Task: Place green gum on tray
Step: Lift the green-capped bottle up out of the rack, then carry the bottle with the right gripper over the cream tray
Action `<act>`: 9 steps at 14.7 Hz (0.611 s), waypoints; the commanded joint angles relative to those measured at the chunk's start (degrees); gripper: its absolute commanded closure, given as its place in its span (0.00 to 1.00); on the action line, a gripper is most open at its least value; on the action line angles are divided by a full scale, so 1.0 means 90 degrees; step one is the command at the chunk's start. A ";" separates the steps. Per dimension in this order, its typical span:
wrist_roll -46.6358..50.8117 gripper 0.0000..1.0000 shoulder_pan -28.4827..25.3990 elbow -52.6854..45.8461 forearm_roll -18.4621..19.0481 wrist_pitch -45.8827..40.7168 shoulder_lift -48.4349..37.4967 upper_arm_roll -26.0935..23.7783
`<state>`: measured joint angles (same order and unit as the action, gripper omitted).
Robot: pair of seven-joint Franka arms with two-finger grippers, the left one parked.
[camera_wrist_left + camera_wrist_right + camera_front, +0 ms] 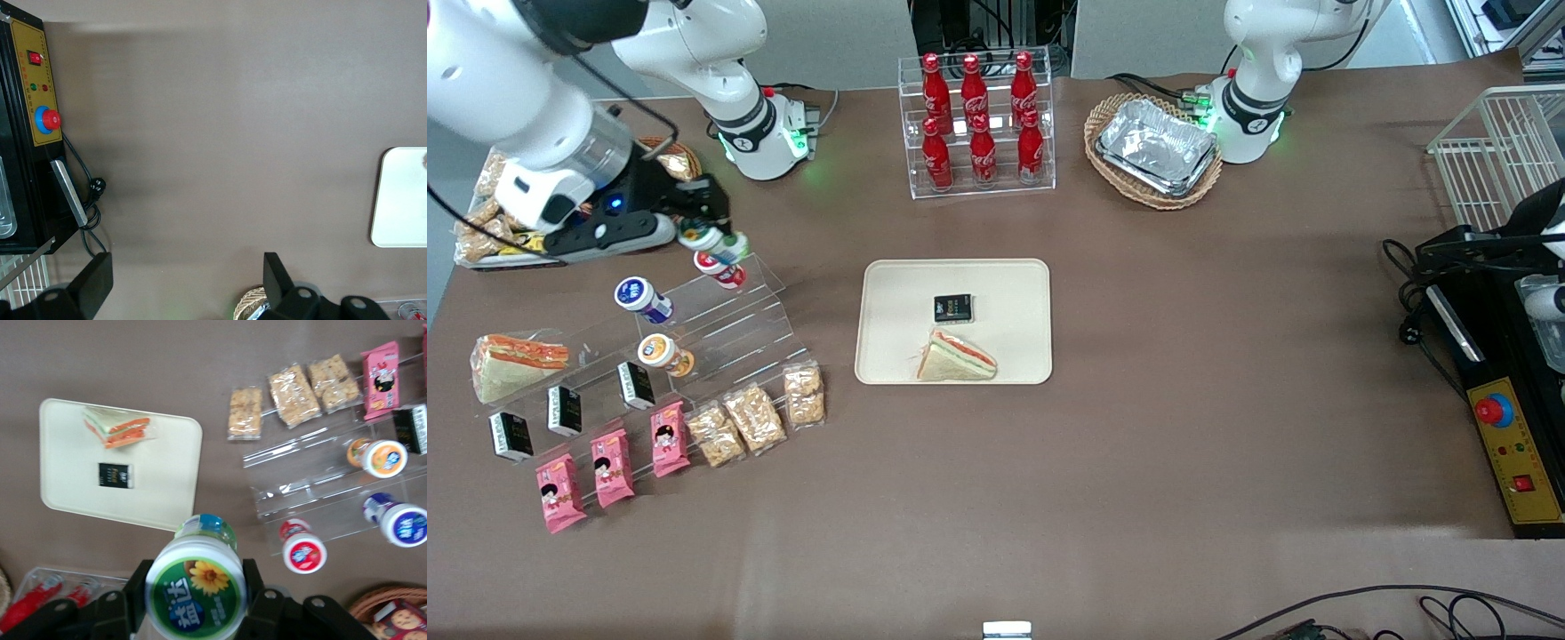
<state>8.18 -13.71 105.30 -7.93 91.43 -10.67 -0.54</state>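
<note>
My right gripper [710,233] is shut on the green gum [713,242], a small white bottle with a green label, and holds it in the air above the top step of the clear display stand [729,302]. In the right wrist view the bottle's white-rimmed lid [196,589] sits between the two black fingers [137,587]. The cream-beige tray [889,302] lies flat at the table's middle, toward the parked arm from the gripper. It carries a wrapped sandwich [956,357] and a small black packet [952,308]. The tray also shows in the right wrist view [73,463].
On the stand lie a red-lidded bottle [719,269], a blue-labelled bottle [642,300], an orange-labelled bottle [664,354], black packets, pink packets and cracker bags. A rack of red cola bottles [978,120] and a wicker basket of foil trays [1154,149] stand farther from the camera.
</note>
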 commanded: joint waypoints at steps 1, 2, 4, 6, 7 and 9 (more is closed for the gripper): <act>0.1197 0.72 -0.0681 -0.0303 -0.0124 -0.0110 0.0111 0.0031; 0.1432 0.72 -0.0780 -0.0303 -0.0124 -0.0052 0.0121 0.0021; 0.1833 0.72 -0.1014 -0.0226 -0.0134 0.0153 0.0140 0.0031; 0.2214 0.72 -0.1229 0.0143 -0.0115 0.0600 0.0131 0.0031; 0.2428 0.73 -0.1375 0.0465 -0.0086 0.0961 0.0101 0.0031; 0.2742 0.73 -0.1590 0.1109 -0.0046 0.1683 0.0062 0.0031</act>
<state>28.60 -25.19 107.75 -8.13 98.50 -9.44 -0.76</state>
